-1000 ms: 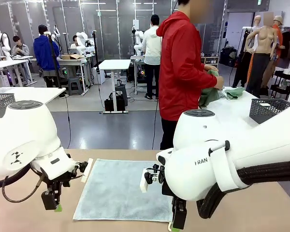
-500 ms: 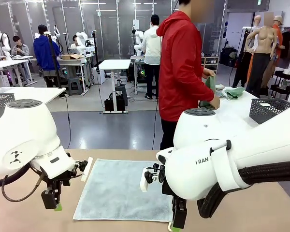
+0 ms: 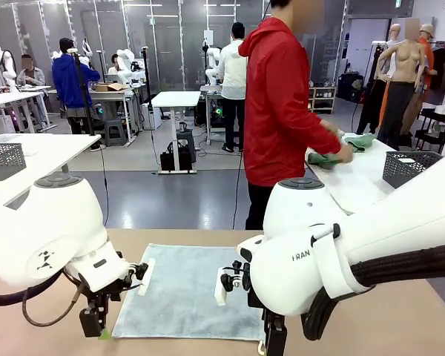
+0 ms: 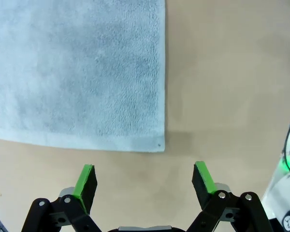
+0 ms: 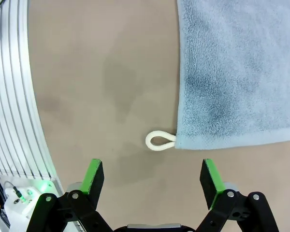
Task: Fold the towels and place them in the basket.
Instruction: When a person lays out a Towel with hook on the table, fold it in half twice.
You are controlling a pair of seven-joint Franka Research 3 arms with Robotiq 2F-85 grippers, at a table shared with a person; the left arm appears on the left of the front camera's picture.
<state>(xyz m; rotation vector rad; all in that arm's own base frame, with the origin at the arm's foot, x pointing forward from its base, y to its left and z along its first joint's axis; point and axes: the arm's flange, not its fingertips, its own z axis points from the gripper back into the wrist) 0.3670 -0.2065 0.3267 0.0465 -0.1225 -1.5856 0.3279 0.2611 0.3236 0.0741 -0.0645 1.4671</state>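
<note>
The towel [image 3: 189, 293] is lying flat on the table [image 3: 423, 334], its near edge running across between the arms. The left gripper [image 4: 145, 178] and the right gripper [image 5: 153, 175] are hovering, jaws spread, each just short of its own near corner.

- A grey, glossy floor [image 3: 170, 196] runs across the far room.
- At the far end stands a dark panelled wall [image 3: 163, 37], with bright strip lights [image 3: 222, 6] near its top.
- A small white table [image 3: 176, 99] stands far off, mid-room.
- A left white table [image 3: 44, 144] and a right white table [image 3: 363, 178] sit nearer.
- Nearest lies a tan tabletop [image 3: 408, 326].
</note>
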